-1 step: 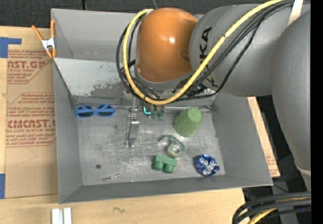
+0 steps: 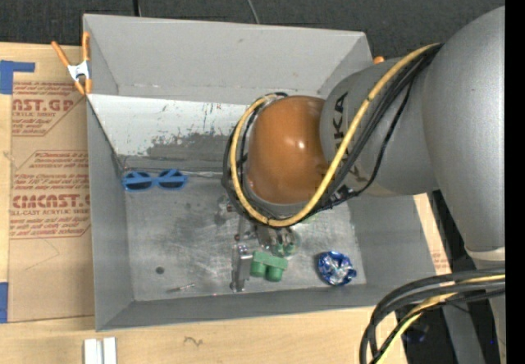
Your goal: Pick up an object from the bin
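Gripper: the gripper is down low in the grey bin, close to the near wall, hanging under the arm's rounded orange cover.
Grip: from where I stand I cannot tell whether it is open or closed; the cover and wrist hide most of it.
Nearest thing: a small green blocky piece lies on the bin floor right against the gripper. I cannot tell whether it is being gripped or merely beside it.
Others: a crumpled blue-and-white wrapper lies near the green piece, further toward the arm. A blue spectacle-shaped thing lies well apart at the foot of the back wall.
Progress: the reach down looks done. Nothing is raised off the floor yet, so I judge that securing the grip and lifting out are still left.
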`<state>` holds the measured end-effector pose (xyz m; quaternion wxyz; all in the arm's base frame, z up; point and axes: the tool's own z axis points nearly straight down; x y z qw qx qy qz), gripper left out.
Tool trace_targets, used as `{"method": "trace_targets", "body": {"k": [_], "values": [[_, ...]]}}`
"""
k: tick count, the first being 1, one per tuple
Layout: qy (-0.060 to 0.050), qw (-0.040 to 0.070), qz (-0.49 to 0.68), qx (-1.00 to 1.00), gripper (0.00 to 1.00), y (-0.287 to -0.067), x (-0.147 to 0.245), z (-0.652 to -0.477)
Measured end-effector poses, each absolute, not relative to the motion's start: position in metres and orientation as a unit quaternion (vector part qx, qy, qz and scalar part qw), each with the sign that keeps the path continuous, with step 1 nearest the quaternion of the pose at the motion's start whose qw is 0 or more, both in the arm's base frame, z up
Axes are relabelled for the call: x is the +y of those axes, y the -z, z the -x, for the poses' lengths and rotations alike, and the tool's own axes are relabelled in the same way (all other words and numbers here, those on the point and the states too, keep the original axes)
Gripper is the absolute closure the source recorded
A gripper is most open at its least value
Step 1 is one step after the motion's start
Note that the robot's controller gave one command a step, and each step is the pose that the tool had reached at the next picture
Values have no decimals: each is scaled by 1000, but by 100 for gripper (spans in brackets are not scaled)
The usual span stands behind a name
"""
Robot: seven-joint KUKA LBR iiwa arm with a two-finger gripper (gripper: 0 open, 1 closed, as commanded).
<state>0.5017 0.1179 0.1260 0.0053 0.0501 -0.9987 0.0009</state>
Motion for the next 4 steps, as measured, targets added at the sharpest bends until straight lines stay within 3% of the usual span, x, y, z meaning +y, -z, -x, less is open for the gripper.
{"method": "trace_targets", "body": {"k": [1,2,3,4], "values": [[1,-8,-30,-1000,0,-75,58,-485],[1,-5,-88,-996,0,-72,25,-499],[1,-6,-87,-996,100,-72,25,-500],[0,-5,-105,-994,100,-206,38,-519]]}}
